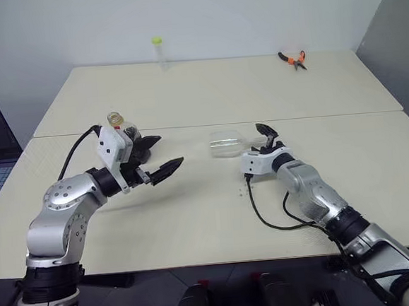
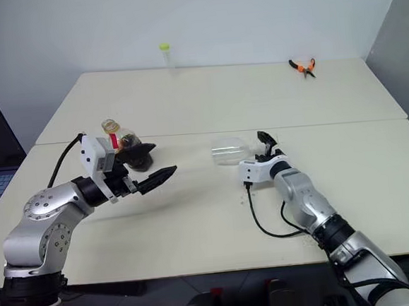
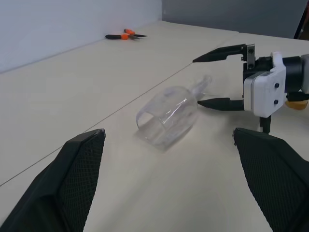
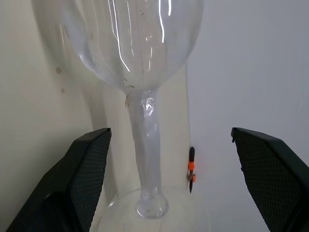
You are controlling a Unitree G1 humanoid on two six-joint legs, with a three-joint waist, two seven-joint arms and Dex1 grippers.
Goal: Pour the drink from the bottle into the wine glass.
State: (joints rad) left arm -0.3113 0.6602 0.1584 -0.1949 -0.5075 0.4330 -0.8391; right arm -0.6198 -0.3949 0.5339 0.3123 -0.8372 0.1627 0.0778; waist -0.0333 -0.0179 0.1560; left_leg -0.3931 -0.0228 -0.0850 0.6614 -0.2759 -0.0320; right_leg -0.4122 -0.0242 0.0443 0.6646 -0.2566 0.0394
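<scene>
Wine glass: the wine glass (image 1: 226, 142) lies on its side on the table (image 1: 195, 217), near the middle, bowl pointing left and stem pointing right toward the right gripper.
Right gripper: the right gripper (image 1: 266, 135) is just right of the glass, fingers spread wide apart, one on each side of the stem (image 4: 146, 145); neither finger touches it.
Left gripper: the left gripper (image 1: 158, 156) hangs above the table on the left, fingers wide apart with nothing between them, pointing right toward the glass.
Bottle: the bottle (image 2: 120, 140) stands on the table just behind the left gripper; its red label shows and dark drink (image 2: 128, 140) sits low in it.
Far side: pliers (image 1: 293, 59) with orange handles at far right, a thin clear tube (image 1: 159, 51) with a yellow-green top at far middle.
</scene>
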